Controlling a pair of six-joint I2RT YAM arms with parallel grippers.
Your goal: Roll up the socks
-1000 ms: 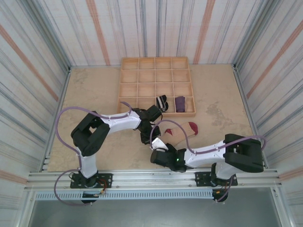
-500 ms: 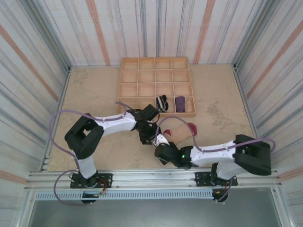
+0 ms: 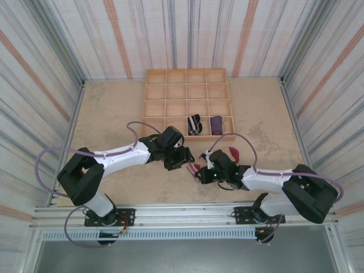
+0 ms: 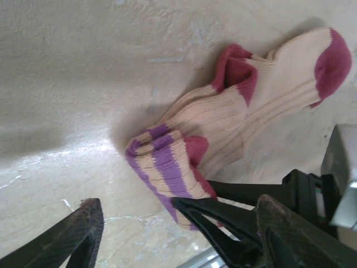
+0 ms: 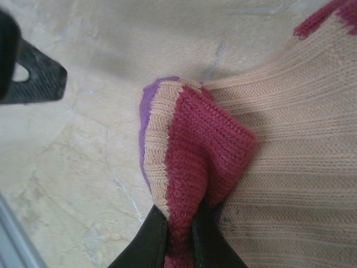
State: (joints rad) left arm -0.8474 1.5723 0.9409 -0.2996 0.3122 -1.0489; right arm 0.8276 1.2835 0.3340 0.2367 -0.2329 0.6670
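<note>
Setting: Two robot arms reach in over a tan desk (image 3: 114,114), meeting just below centre in the overhead view.
Beige sock: The ribbed beige sock (image 3: 223,154) (image 4: 279,84) lies crumpled on the desk right of centre. Its maroon toe points to the upper right in the left wrist view, and its maroon heel is bunched near the middle.
Cuff: The cuff (image 4: 162,162) (image 5: 189,145), banded purple and beige with a maroon edge, is folded over and lifted at the sock's lower-left end.
Right gripper: The right gripper (image 3: 199,172) (image 5: 177,237) has its dark fingers pressed together on the maroon fold of the cuff.
Left gripper: The left gripper (image 3: 186,160) (image 4: 179,204) hangs just beside the cuff with its fingers spread wide and no fabric between them.
Wooden tray: The gridded wooden tray (image 3: 156,91) sits at the top centre of the desk.
Striped sock: The rolled black-and-white striped sock (image 3: 195,124) fills the third compartment of the bottom row.
Purple sock: The rolled purple sock (image 3: 216,123) sits in the next compartment to the right.
</note>
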